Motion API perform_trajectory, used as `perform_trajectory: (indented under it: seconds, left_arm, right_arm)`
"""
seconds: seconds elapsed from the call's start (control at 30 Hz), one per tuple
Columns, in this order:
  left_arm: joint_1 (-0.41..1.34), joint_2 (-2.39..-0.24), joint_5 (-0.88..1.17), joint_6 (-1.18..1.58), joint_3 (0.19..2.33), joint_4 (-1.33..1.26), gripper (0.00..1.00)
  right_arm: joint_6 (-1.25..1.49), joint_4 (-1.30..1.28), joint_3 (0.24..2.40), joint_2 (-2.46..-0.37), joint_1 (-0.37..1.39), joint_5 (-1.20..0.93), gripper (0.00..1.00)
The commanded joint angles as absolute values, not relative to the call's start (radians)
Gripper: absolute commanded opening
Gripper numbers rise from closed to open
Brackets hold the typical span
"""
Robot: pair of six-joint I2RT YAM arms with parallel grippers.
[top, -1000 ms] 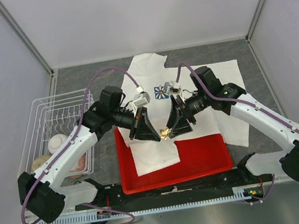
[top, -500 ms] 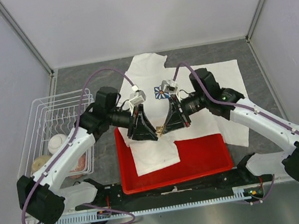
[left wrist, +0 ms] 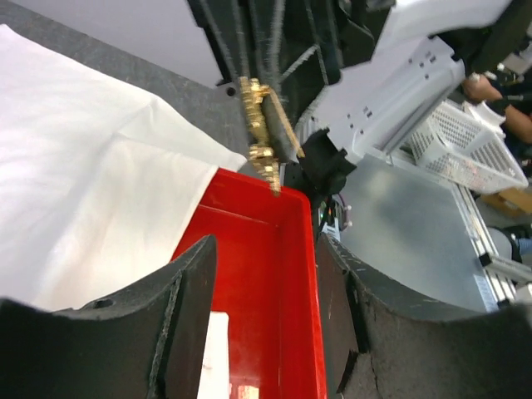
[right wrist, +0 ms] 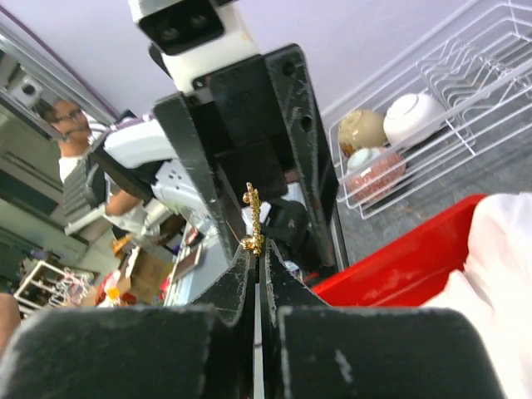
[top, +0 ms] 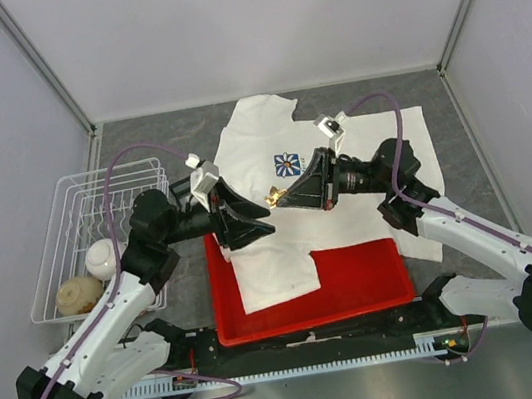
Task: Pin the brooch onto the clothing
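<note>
gold glints above the cloth from overhead: the brooch is pinched at the tip of the right gripper, raised over the white t-shirt, just below and left of its blue daisy print. the left gripper sits just beside it, jaws parted, holding nothing. the t-shirt lies on the grey bench, its lower part draped into the red tray; a wire basket with bowls stands at the left.

over to the left wrist: its own two fingers stand well apart, the red tray and a strip of white showing between them. ahead, the brooch hangs edge-on from the closed black tips of the right gripper, the t-shirt spread off to the left.

and the right wrist: fingers pressed tight together, the brooch standing up from their tips. beyond it the left gripper faces in, its jaws spread and empty.
</note>
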State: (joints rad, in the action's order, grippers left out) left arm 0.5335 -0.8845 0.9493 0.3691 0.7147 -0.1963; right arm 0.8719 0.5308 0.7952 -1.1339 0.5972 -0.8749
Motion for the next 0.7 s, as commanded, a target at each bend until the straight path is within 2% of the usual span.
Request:
perform_trajectory:
  seconds: [0.0,0.23,0.67]
  left_arm:
    - [0.531,-0.928,0.853,0.575,0.736,-0.396,0.58]
    - [0.531,-0.976,0.825,0.679,0.77,-0.465,0.56]
    - [0.531,-0.957,0.864,0.681,0.767,-0.5,0.55]
  right_arm:
    - [1.038,0.745,0.772,-1.109,0.597,-0.796,0.0]
    - [1.052,0.772,0.758,-1.111,0.597,-0.796,0.0]
    - [1.042,0.775,0.736,-1.106,0.598,-0.802,0.0]
